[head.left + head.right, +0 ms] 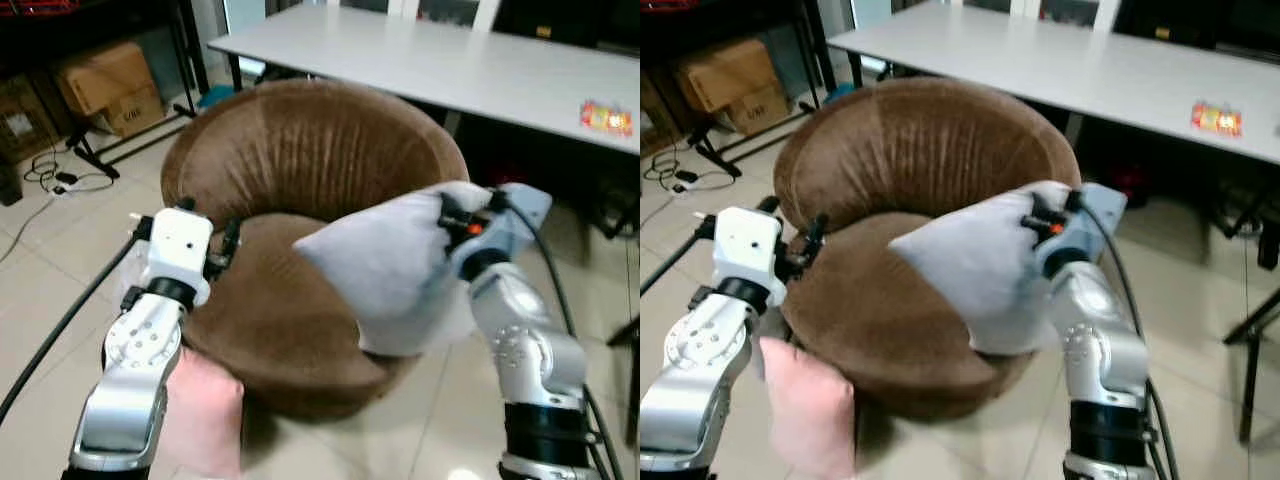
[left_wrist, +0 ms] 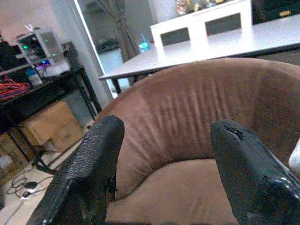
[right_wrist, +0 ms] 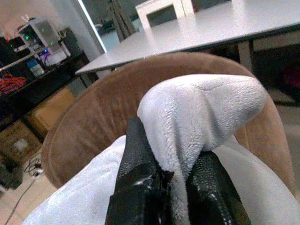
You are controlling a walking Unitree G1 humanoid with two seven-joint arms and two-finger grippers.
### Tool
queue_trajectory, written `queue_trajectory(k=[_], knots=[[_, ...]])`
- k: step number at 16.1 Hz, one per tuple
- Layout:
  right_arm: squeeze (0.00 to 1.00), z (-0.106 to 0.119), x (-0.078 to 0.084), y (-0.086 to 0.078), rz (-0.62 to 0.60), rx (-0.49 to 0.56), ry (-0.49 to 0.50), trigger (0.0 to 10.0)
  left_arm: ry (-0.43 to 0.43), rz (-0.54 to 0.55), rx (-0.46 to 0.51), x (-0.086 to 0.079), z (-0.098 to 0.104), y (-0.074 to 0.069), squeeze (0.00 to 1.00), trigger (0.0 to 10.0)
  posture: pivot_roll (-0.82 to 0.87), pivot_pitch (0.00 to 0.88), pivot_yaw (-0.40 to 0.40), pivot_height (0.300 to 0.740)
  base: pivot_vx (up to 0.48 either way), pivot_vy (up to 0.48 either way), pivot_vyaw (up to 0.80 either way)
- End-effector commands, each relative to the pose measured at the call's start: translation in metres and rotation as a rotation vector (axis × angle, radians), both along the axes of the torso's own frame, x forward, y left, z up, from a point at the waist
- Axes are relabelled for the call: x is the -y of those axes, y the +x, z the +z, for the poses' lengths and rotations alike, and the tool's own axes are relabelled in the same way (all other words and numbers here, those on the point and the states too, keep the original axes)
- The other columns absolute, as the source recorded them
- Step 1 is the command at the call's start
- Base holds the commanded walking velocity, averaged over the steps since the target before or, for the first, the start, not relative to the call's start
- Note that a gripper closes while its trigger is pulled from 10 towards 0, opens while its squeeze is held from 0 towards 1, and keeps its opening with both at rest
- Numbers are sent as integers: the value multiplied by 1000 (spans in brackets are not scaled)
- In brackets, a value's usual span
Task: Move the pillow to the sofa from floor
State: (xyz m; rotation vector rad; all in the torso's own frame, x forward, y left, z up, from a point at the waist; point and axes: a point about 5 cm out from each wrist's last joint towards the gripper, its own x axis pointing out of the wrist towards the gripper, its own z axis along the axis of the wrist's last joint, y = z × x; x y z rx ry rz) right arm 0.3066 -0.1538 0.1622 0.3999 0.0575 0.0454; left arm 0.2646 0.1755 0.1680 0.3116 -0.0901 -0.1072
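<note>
The right gripper (image 3: 176,180) pinches a corner of the grey pillow (image 1: 385,265), holding it in the air over the seat of the brown round sofa (image 1: 300,130). The left gripper (image 2: 164,164), fingers spread, hovers at the sofa's left edge.

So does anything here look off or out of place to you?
Yes. A second, pink pillow lies on the floor against the brown sofa, under the open left gripper. The white pillow hangs crumpled above the seat, pinched by one corner in the right gripper.
</note>
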Motion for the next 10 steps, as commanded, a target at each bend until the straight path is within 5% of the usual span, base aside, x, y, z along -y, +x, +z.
queue_trajectory(k=[1, 3, 8, 10], knots=[[0, 14, -12, 1, 38, 65, 10, 10000, 6, 16, -14, -6, -2, 0, 0, 10000, -51, 0, 16, 740, 341, 0, -800], [0, 14, -11, 1, 34, 67, 8, 10000, 8, 11, -15, -6, -3, 0, 0, 10000, -55, 0, 22, 740, 341, 0, -800], [0, 27, -22, 2, 126, 137, 30, 10000, 17, 1, -10, -5, -1, 2, 0, 10000, -46, 0, 15, 740, 340, 0, 0], [0, 35, -29, 3, 186, 170, 31, 10000, 17, 3, -5, -5, -1, 0, 0, 10000, -38, 0, 5, 740, 339, 0, 800]])
